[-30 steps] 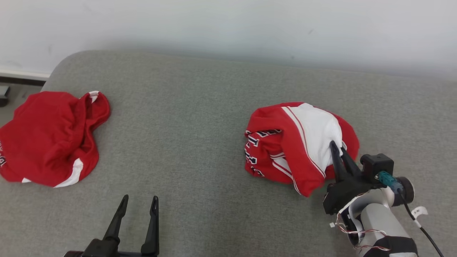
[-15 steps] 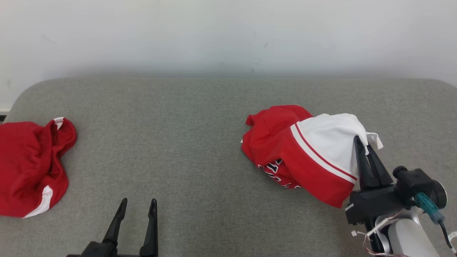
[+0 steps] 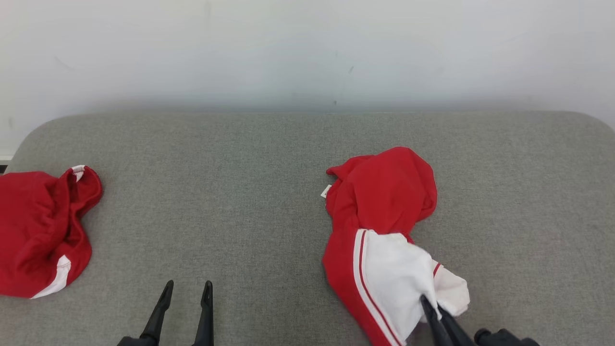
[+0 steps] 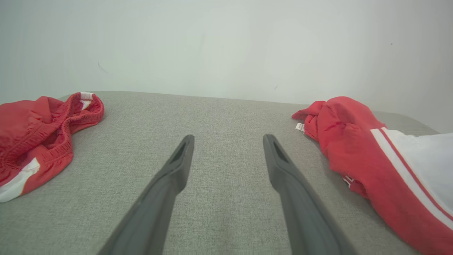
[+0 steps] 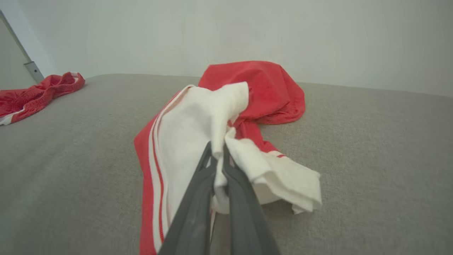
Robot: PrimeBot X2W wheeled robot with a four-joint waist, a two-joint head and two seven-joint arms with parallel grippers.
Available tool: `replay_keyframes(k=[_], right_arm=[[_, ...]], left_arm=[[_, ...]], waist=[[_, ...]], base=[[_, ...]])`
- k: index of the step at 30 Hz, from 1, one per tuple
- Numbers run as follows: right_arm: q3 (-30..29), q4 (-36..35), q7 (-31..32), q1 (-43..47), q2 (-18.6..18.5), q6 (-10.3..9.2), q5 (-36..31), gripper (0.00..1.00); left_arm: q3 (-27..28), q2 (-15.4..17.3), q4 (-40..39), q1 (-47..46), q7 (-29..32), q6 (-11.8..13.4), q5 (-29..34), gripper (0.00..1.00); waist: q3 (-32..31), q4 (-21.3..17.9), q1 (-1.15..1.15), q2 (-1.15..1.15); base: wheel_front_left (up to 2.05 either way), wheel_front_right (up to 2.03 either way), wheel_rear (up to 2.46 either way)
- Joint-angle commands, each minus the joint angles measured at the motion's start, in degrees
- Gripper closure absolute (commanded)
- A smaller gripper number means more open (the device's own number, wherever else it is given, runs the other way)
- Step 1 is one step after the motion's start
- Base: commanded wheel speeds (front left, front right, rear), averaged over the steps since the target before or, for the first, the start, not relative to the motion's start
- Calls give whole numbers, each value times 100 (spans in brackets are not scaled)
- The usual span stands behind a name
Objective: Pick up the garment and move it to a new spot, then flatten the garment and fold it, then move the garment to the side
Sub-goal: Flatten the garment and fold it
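The right end effector (image 5: 216,148) pinches the garment (image 3: 384,192) by its white part (near right); the left end effector (image 3: 188,285) stands wide.

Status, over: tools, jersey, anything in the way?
Left tool open, empty. Right tool shut on white panel of jersey. Crumpled on gray cushion, not yet flattened. Red shorts far left, apart.

Surface (image 3: 240,192): grey woven cloth, matt, coarse-grained. The garment (image 3: 382,192): soft matt cloth, red and white, creased. Second red garment (image 3: 38,230): like cloth, puckered elastic edge. Left gripper (image 4: 229,137) jaws: dark, smooth, matt, plastic by appearance. Wall (image 3: 307,48): smooth, matt, faintly scuffed.
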Motion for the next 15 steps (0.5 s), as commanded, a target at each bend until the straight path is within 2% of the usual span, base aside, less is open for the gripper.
replay_keyframes(k=[1,2,3,4,15], right_arm=[[14,10,-6,14,30,-13,46,100],[27,72,-7,47,54,-13,43,91],[23,103,-7,74,95,-13,67,24],[18,105,-7,85,131,-13,99,0],[-402,-868,-6,128,114,-13,270,0]], left_arm=[[11,-3,4,30,-17,-4,-17,0],[12,-4,6,42,-17,-5,-18,0],[17,-5,13,65,-17,-7,-18,0],[24,-4,16,83,-17,-9,-18,0],[2,-4,63,111,-17,-19,-36,0]], waist=[[-5,1,0,0],[-14,-2,0,0],[-29,-11,0,0],[-39,-21,0,0],[-202,-151,0,0]], base=[[0,0,0],[0,0,0],[0,0,0],[0,0,0],[0,0,0]])
